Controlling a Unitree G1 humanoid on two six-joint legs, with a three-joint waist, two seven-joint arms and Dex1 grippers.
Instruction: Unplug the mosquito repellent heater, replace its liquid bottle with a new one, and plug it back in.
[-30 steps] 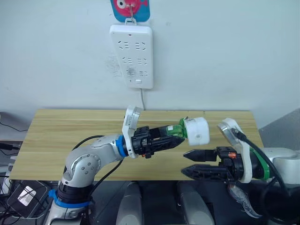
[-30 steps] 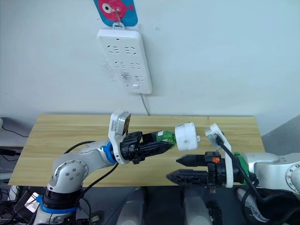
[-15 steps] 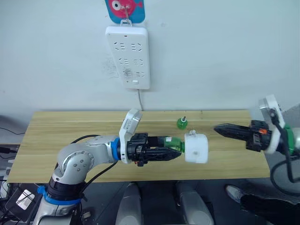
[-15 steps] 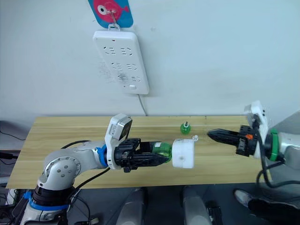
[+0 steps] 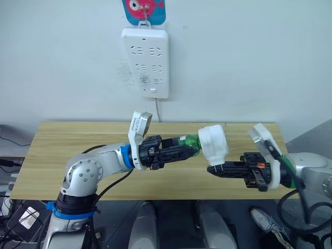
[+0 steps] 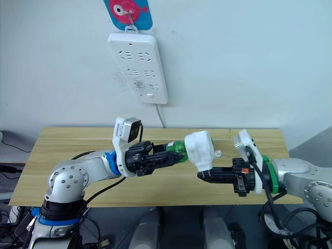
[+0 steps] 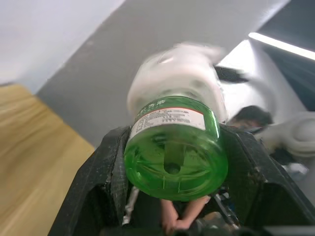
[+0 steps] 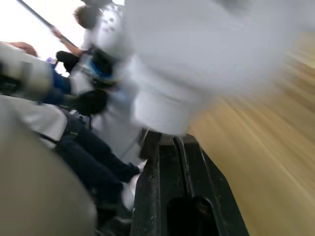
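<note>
Above the wooden table (image 5: 62,155), the left gripper (image 5: 176,151) clamps the green liquid bottle (image 5: 189,142) screwed into the mosquito repellent heater (image 5: 213,142), presumably holding it steady midair for unscrewing, while the right gripper (image 5: 215,169), fingers pressed together, pushes against the heater, turning it.

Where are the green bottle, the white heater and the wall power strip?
green bottle (image 7: 173,150): left wrist view, its round base.
white heater (image 5: 213,142): left eye view, its rounded body.
wall power strip (image 5: 146,62): left eye view, its face.
</note>
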